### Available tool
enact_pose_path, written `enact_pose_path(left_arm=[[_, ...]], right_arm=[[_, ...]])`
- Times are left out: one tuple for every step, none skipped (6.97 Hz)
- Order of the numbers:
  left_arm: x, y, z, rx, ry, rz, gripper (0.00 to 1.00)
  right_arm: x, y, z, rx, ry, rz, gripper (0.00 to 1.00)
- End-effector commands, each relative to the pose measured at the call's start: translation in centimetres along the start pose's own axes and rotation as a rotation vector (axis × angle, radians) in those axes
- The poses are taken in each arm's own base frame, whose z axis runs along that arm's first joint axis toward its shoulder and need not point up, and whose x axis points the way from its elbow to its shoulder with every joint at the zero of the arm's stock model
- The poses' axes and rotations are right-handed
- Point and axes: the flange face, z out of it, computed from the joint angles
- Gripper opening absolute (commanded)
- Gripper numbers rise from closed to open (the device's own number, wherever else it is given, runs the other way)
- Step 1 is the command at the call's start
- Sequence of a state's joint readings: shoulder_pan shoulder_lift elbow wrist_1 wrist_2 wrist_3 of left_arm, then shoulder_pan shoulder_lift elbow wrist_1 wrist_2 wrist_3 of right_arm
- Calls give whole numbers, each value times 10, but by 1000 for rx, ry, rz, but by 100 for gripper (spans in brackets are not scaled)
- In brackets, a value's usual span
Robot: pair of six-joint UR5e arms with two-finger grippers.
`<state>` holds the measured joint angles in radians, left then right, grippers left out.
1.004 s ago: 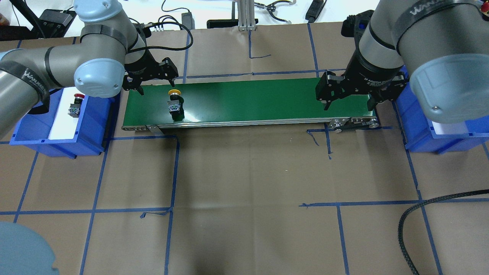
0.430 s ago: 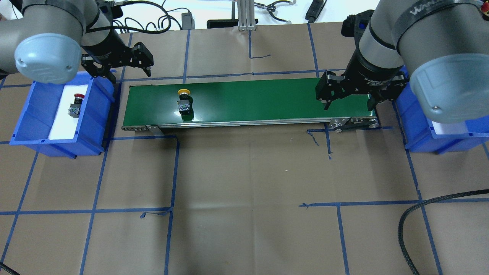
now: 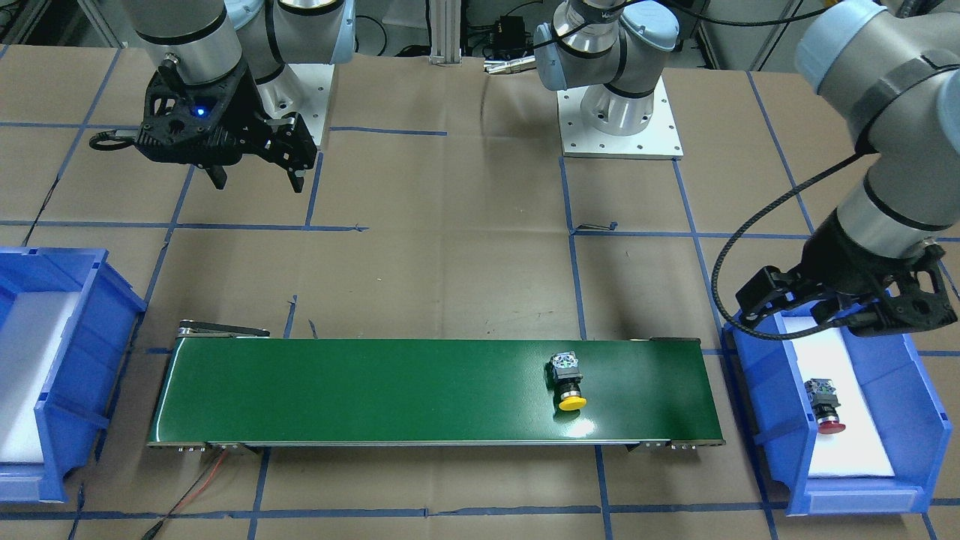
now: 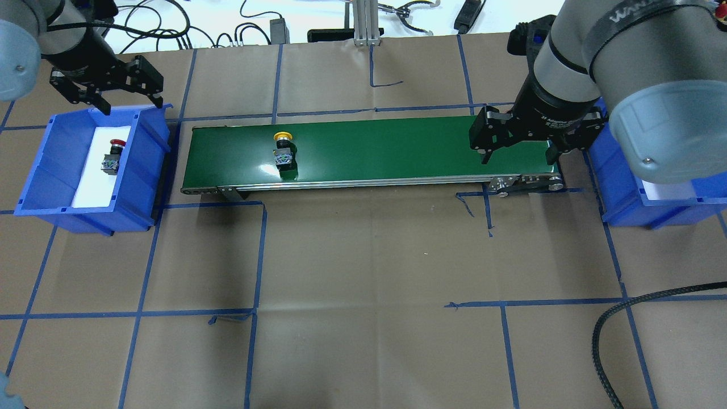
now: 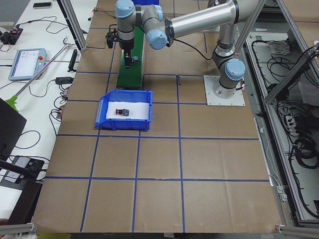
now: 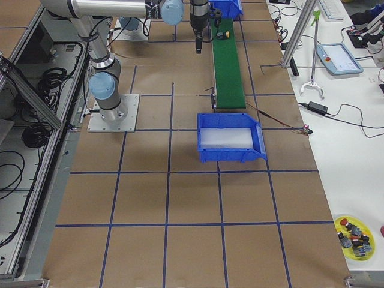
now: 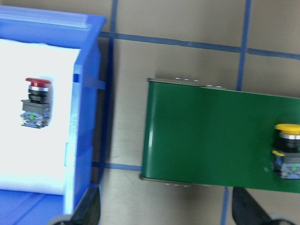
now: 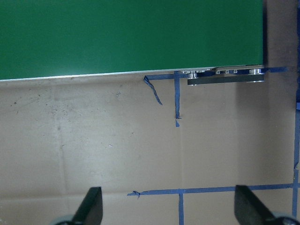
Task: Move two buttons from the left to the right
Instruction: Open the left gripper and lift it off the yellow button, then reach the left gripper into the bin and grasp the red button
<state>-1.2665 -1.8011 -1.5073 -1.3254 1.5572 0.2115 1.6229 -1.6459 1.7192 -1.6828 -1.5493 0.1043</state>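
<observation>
The yellow-capped button point(image 4: 283, 149) lies on its side on the left part of the green conveyor belt point(image 4: 397, 147); it also shows in the front view point(image 3: 568, 382) and the left wrist view point(image 7: 287, 150). The red-capped button point(image 4: 112, 154) lies on white foam in the left blue bin point(image 4: 136, 187), as the left wrist view point(image 7: 35, 102) also shows. My left gripper point(image 4: 132, 103) is open and empty above the bin's far edge. My right gripper point(image 4: 519, 158) is open and empty above the belt's right end.
A second blue bin point(image 4: 625, 199) with white foam stands just past the belt's right end. A black braided cable point(image 4: 625, 318) lies at the front right. Cables and gear line the table's far edge. Blue tape lines cross the brown table.
My left gripper has moved left, from over the belt's left end to above the left bin's far edge. The yellow button has travelled rightward on the belt. The right arm has not moved.
</observation>
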Motion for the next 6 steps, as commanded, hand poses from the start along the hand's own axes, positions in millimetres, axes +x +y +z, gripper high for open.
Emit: enact_pose_path(left_arm=[[-80, -5, 19, -22, 1, 36, 100], [-111, -4, 28, -29, 2, 62, 100], [-135, -4, 38, -42, 10, 80, 100], [-145, -6, 49, -47, 10, 74, 100], [-149, -14, 71, -52, 13, 77, 100], [-154, -24, 94, -38, 6, 76, 100]], right_arm=[[0, 0, -1, 1, 0, 0, 100], [0, 0, 0, 0, 0, 0, 100], [0, -1, 1, 0, 2, 0, 100], [0, -1, 0, 4, 1, 0, 100], [0, -1, 0, 7, -4, 0, 100], [-1, -2, 1, 13, -6, 1, 100]])
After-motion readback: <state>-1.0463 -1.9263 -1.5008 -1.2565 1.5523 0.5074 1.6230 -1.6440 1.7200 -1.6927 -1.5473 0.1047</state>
